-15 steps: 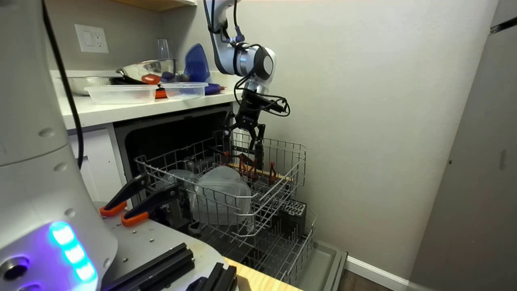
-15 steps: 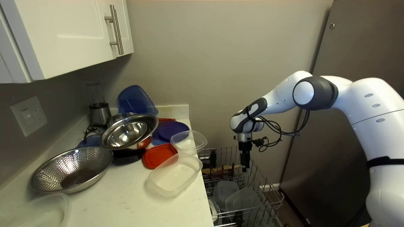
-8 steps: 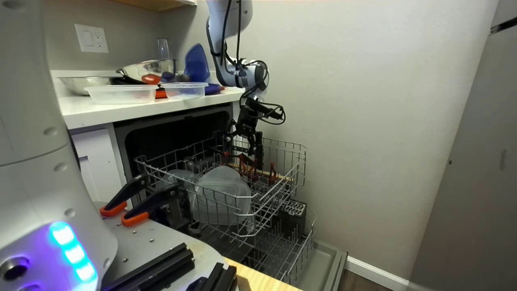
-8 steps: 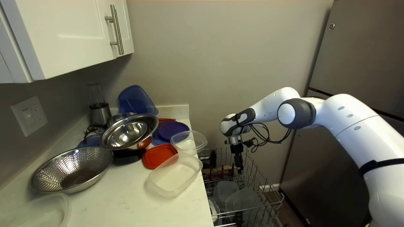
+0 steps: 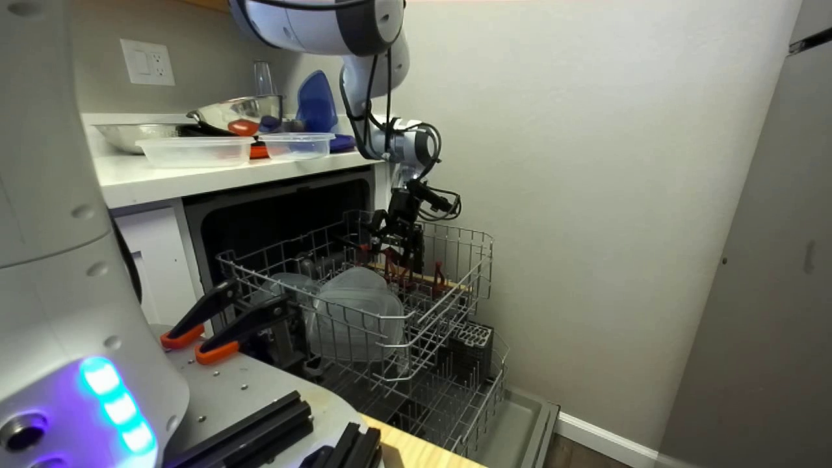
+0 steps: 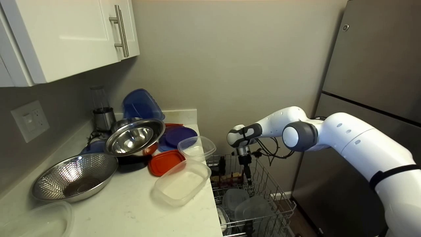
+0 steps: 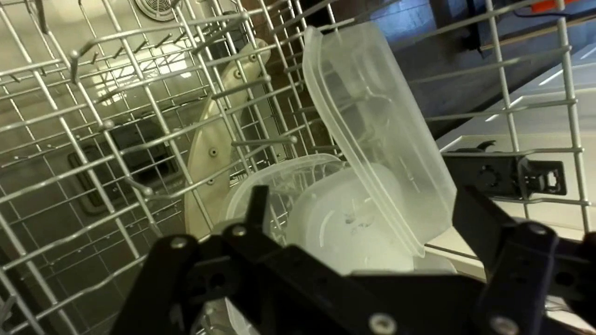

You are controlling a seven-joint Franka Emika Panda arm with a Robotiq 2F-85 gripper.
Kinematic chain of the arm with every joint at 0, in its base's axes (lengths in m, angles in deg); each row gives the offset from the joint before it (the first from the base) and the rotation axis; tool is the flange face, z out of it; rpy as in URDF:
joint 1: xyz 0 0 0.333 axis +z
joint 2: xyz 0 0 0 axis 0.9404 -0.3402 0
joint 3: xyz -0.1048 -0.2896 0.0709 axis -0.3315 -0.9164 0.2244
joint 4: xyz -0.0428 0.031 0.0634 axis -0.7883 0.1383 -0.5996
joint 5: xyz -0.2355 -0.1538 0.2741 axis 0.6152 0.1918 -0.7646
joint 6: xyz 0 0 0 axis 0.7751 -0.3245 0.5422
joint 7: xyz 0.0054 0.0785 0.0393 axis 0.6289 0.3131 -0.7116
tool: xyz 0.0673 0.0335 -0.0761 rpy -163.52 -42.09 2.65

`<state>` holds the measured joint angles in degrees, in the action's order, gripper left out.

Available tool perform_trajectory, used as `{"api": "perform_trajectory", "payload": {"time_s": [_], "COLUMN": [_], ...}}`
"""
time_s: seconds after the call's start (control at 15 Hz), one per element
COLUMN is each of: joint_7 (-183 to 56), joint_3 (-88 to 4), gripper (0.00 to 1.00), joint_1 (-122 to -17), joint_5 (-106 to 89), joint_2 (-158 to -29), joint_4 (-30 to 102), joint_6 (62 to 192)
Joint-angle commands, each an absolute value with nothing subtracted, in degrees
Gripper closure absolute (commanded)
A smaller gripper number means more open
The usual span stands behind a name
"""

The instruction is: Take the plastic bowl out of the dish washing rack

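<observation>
From here, round the plastic bowl (image 6: 255, 209) in the rack (image 6: 267, 181), I see another dish (image 6: 235, 197) at ten o'clock, also inside, the gripper (image 6: 249, 182) at twelve, the fridge (image 6: 371, 59) toward two and the counter (image 6: 125, 212) at nine. On that counter, from the mixing bowl (image 6: 135, 140), the blender (image 6: 104, 120) stands at ten, the colander (image 6: 75, 179) at eight, a lid (image 6: 177, 135) at three and a tub (image 6: 181, 184) between four and five.

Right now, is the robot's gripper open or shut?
Open. In the wrist view, the gripper has its two fingers well apart, a wide gap between them.
</observation>
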<state>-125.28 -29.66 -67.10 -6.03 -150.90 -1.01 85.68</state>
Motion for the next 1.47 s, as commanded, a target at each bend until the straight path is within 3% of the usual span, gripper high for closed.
{"api": "perform_trajectory", "payload": {"time_s": [0.0,0.47,1.07,1.4], "joint_7": [-131.23,-139.18,-136.45,-139.92], "joint_3": [-29.86,-30.71,-35.7,-34.15], "gripper": [0.0,0.0,0.0,0.0], "joint_1": [-66.03,-64.47,-62.13,-60.74], "joint_5": [-4.28,-4.75,-1.19,-2.22], "joint_2": [-155.25,-160.38,-161.06,-160.61], "joint_4": [-8.66,-17.79,-14.12,-10.9], "joint_6": [80.9,74.8,84.12,84.47]}}
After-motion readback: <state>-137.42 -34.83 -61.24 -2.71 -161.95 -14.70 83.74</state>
